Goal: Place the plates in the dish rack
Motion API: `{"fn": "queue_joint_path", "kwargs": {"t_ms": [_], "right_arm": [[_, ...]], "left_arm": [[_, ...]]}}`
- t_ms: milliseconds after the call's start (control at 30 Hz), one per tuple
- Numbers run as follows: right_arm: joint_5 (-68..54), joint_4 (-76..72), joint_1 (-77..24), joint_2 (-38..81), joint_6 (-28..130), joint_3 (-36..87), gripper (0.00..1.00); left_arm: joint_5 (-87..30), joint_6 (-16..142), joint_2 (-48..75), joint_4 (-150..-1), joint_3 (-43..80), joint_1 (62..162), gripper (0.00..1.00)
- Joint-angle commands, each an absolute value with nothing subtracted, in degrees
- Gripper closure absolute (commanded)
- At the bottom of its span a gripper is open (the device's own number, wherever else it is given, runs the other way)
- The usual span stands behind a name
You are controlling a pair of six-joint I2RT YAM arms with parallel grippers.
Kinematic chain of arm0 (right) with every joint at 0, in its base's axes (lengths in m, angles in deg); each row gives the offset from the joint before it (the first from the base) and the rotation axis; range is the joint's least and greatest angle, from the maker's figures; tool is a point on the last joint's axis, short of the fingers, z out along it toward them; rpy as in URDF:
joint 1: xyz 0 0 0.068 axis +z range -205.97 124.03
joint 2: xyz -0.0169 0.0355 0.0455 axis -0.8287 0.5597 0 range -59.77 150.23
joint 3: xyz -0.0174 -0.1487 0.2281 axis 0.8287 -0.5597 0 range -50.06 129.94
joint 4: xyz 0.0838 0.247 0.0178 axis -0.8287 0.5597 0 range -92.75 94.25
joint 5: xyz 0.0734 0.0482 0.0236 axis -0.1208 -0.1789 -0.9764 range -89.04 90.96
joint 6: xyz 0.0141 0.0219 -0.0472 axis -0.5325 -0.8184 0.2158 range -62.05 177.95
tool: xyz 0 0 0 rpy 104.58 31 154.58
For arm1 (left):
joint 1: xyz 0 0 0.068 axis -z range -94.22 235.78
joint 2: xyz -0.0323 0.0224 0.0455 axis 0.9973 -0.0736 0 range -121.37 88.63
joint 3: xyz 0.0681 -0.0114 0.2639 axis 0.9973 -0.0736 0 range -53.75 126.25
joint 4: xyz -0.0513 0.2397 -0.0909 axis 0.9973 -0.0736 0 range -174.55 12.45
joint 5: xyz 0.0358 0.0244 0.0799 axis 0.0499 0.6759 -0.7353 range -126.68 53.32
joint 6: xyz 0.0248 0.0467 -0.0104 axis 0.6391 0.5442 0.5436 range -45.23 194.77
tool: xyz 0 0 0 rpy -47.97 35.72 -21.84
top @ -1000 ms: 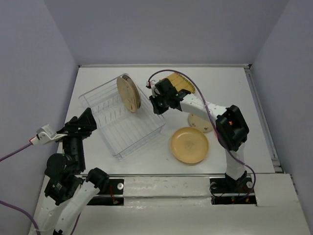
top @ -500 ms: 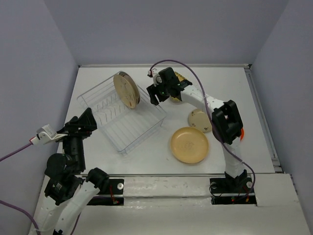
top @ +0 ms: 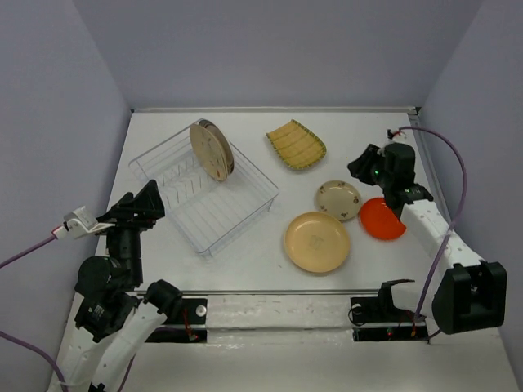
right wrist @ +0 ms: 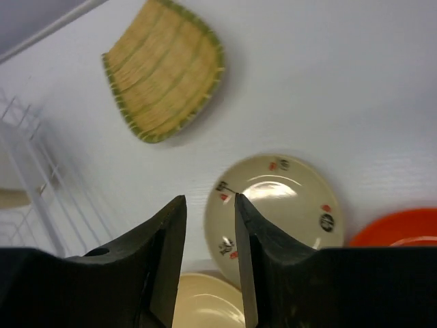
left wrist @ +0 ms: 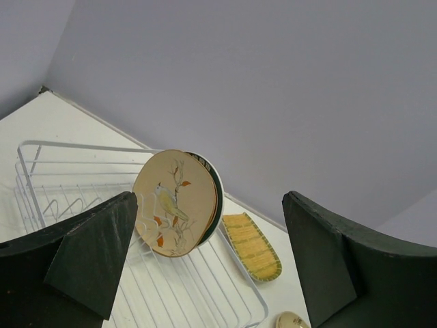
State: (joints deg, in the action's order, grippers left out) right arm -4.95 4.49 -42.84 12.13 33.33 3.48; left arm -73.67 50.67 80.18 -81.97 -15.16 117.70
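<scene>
Two plates point(top: 212, 150) upright in dish rack point(top: 219, 219)

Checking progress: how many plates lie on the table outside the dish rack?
4: yellow ribbed plate farthest back, small cream plate in the middle, orange plate right of it, large tan plate nearest. None appears hidden.

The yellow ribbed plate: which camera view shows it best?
Right wrist view: the yellow ribbed plate is large, ribs and green rim clear. Top view shows it whole but small; left wrist, at a slant.

White desk point(top: 245, 269), matte, catalogued as enclosed at left, rear and right by plain lavender walls point(top: 278, 49).
</scene>
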Motion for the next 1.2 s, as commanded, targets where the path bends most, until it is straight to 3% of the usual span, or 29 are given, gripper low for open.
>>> {"fn": "queue_joint_path", "kwargs": {"t_ms": [0, 67, 333, 433, 567, 867, 1167], "right_arm": [[-8.7, 1.5, -55.9, 6.2, 23.1, -10.8, 0.61], [-13.3, 1.4, -60.8, 6.2, 26.5, -12.2, 0.60], [-27.6, -5.1, -62.6, 21.5, 38.7, -2.2, 0.50], [-27.1, -5.5, -63.8, 28.7, 41.5, 3.5, 0.43], [-30.4, 0.9, -64.9, 37.2, 44.4, 8.6, 0.43], [-34.6, 3.2, -64.9, 45.4, 46.4, 8.0, 0.42], [-38.5, 6.5, -64.9, 48.2, 45.7, 7.7, 0.54]], "left_arm": [[-72.8, 51.7, 81.1, -78.2, -15.7, 118.1, 0.01], [-72.6, 51.7, 81.3, -78.1, -15.8, 118.2, 0.01], [-72.4, 52.2, 81.2, -78.0, -15.9, 118.6, 0.01], [-72.9, 52.5, 81.1, -78.0, -15.9, 119.2, 0.01], [-73.0, 52.7, 81.9, -78.0, -15.8, 119.4, 0.01], [-73.7, 53.0, 82.8, -78.0, -15.8, 120.8, 0.01], [-74.0, 53.0, 83.7, -78.0, -15.7, 121.0, 0.01]]}}
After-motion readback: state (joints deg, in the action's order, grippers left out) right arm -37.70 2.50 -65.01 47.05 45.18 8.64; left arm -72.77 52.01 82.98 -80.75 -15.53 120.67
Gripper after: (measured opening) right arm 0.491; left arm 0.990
